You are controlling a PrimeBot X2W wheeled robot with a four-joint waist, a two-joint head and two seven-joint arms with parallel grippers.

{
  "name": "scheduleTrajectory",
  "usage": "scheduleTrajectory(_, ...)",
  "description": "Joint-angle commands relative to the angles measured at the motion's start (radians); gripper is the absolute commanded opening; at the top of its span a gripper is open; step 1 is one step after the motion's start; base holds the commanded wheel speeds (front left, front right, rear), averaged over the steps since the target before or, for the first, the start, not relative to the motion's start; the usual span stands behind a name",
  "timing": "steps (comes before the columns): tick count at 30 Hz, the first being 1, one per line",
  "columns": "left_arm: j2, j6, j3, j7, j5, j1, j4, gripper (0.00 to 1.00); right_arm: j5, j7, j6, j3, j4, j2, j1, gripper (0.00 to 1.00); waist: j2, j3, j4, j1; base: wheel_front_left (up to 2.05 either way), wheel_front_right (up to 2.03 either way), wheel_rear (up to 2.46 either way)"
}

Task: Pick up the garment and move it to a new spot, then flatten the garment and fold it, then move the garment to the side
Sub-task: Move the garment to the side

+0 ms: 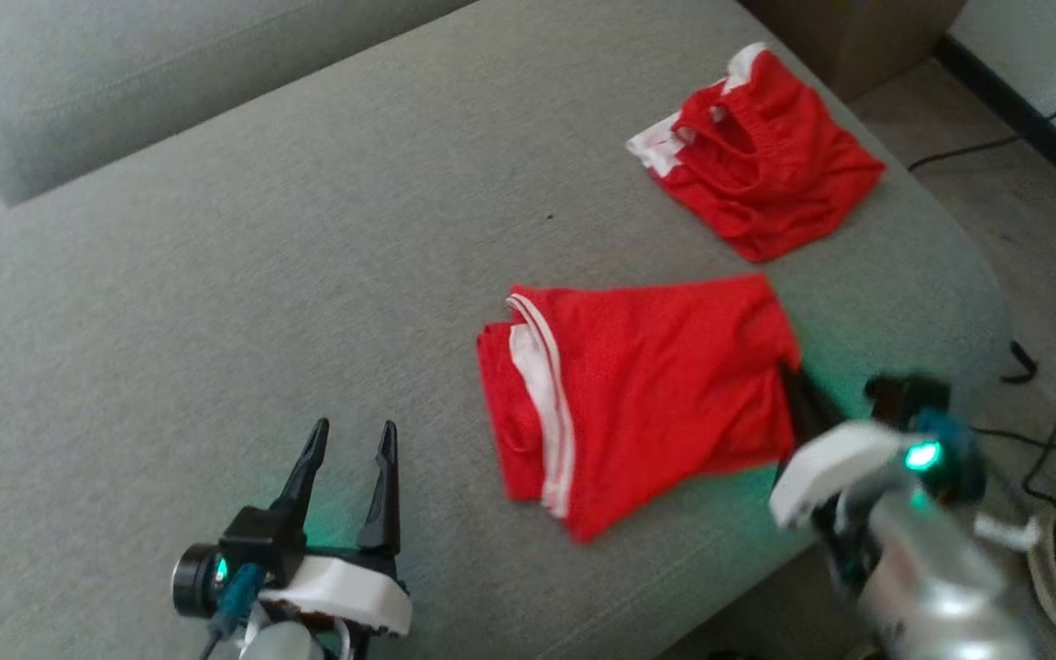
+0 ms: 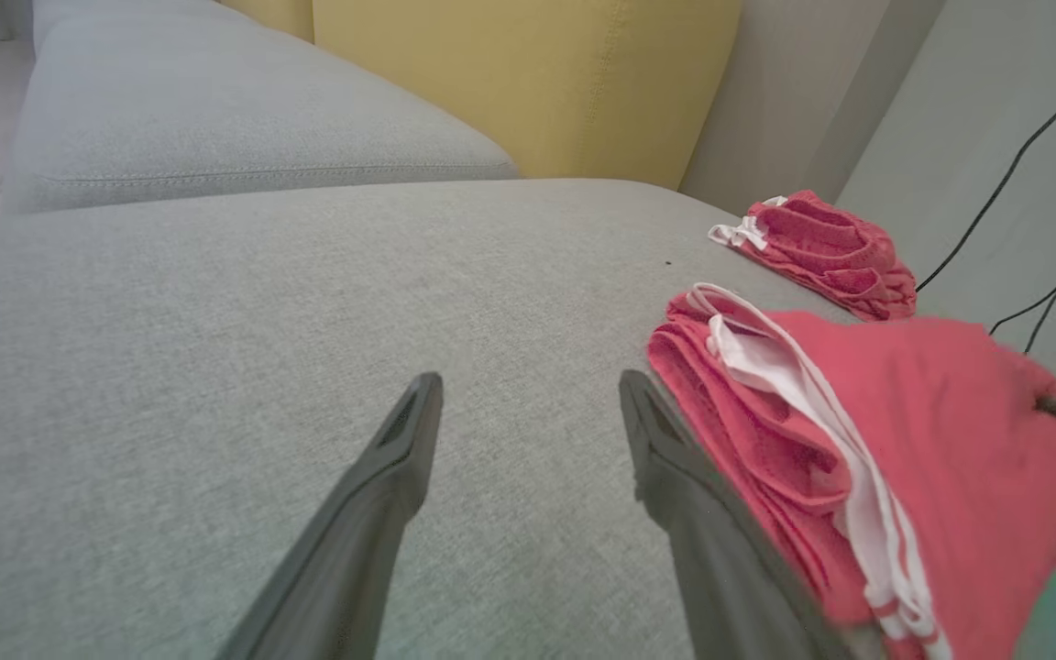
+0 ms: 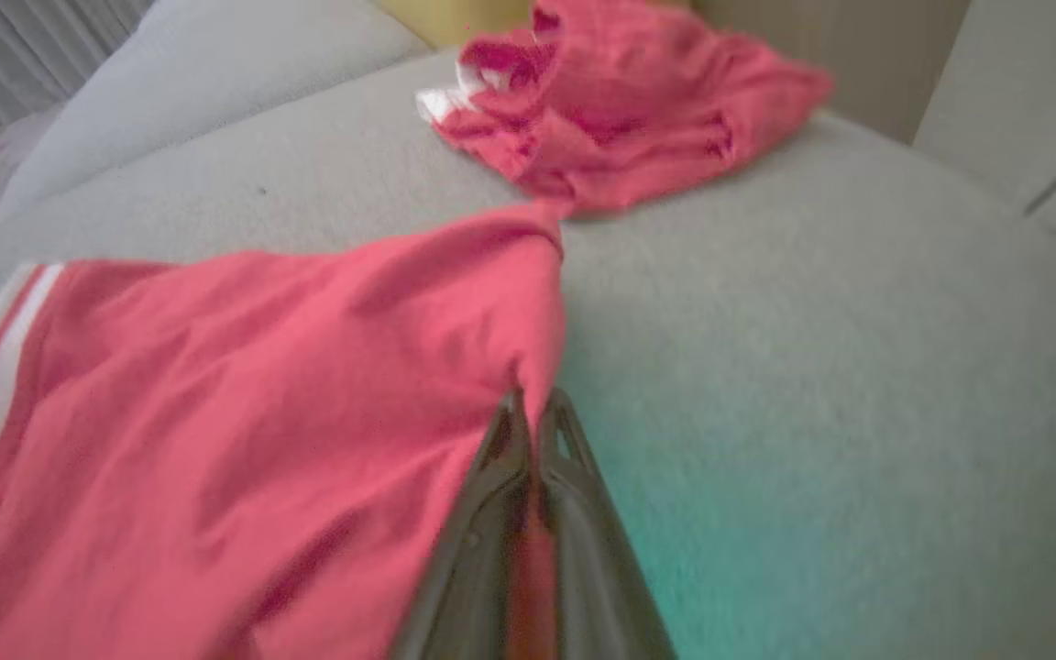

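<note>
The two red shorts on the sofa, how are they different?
The nearer shorts lie folded fairly flat; the farther shorts are bunched, waistband gaping. The right gripper pinches the nearer shorts' edge; nothing touches the farther shorts. Both are red with white trim, on the grey sofa.

Broad bare sofa cushion (image 1: pixel 216 275) left of the folded garment (image 1: pixel 647 394); second red garment (image 1: pixel 757 156) beyond.

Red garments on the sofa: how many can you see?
2. The folded garment lies near the sofa's front edge, pinched by the right end effector; the bunched garment sits at the far right corner.
</note>
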Motion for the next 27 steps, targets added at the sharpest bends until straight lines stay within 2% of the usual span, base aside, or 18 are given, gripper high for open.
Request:
scheduleTrajectory(1,0.002,-0.006,0.024,-0.01,0.013,-0.044,-0.019,1.0,-0.022,-0.007,-0.001,0.013,-0.047,-0.024,-0.099,0.0,0.0,0.023,0.032,-0.0001,0.0,0.0,0.0)
scheduleTrajectory(6,0.002,-0.018,0.025,-0.01,0.037,-0.062,-0.01,1.0,-0.083,-0.007,-0.001,0.009,-0.051,-0.128,-0.242,0.0,0.0,0.059,0.103,-0.0001,0.0,0.0,0.0)
scheduleTrajectory(10,0.002,-0.025,0.033,-0.01,0.052,-0.068,-0.005,1.0,-0.114,-0.006,-0.001,-0.014,0.01,-0.204,-0.358,0.0,0.0,0.081,0.148,-0.0001,0.0,0.0,0.0)
scheduleTrajectory(14,0.002,-0.03,0.035,-0.01,0.067,-0.08,-0.006,1.0,-0.167,-0.006,-0.001,-0.082,0.105,-0.278,-0.451,0.0,0.0,0.101,0.186,-0.0001,0.0,0.0,0.0)
scheduleTrajectory(18,0.002,-0.033,0.04,-0.01,0.081,-0.098,-0.009,1.0,-0.243,-0.006,-0.001,-0.195,0.195,-0.352,-0.509,0.0,0.0,0.114,0.214,-0.0001,0.0,0.0,0.0)
scheduleTrajectory(19,0.002,-0.033,0.043,-0.01,0.084,-0.1,-0.009,1.0,-0.264,-0.006,-0.001,-0.231,0.21,-0.368,-0.518,0.08,0.0,0.115,0.217,-0.0001,0.0,0.0,0.0)
scheduleTrajectory(20,0.002,-0.033,0.046,-0.01,0.086,-0.102,-0.01,1.0,-0.285,-0.006,-0.001,-0.267,0.223,-0.378,-0.522,0.46,0.0,0.115,0.22,-0.0001,0.0,0.0,0.0)
scheduleTrajectory(21,0.002,-0.033,0.049,-0.01,0.087,-0.102,-0.011,1.0,-0.307,-0.006,-0.001,-0.299,0.232,-0.382,-0.524,1.0,0.0,0.115,0.221,-0.0001,0.0,0.0,0.0)
scheduleTrajectory(23,0.002,-0.032,0.057,-0.01,0.09,-0.1,-0.013,1.0,-0.345,-0.006,-0.001,-0.366,0.203,-0.372,-0.521,1.0,0.0,0.114,0.222,-0.0001,0.0,0.0,0.0)
scheduleTrajectory(25,0.002,-0.03,0.066,-0.01,0.092,-0.097,-0.014,1.0,-0.377,-0.006,-0.001,-0.414,0.164,-0.336,-0.503,1.0,0.0,0.108,0.22,-0.0001,0.0,0.0,0.0)
scheduleTrajectory(27,0.002,-0.028,0.071,-0.01,0.092,-0.094,-0.015,1.0,-0.392,-0.006,-0.001,-0.429,0.136,-0.314,-0.493,1.0,0.0,0.104,0.219,-0.0001,0.0,0.0,0.0)
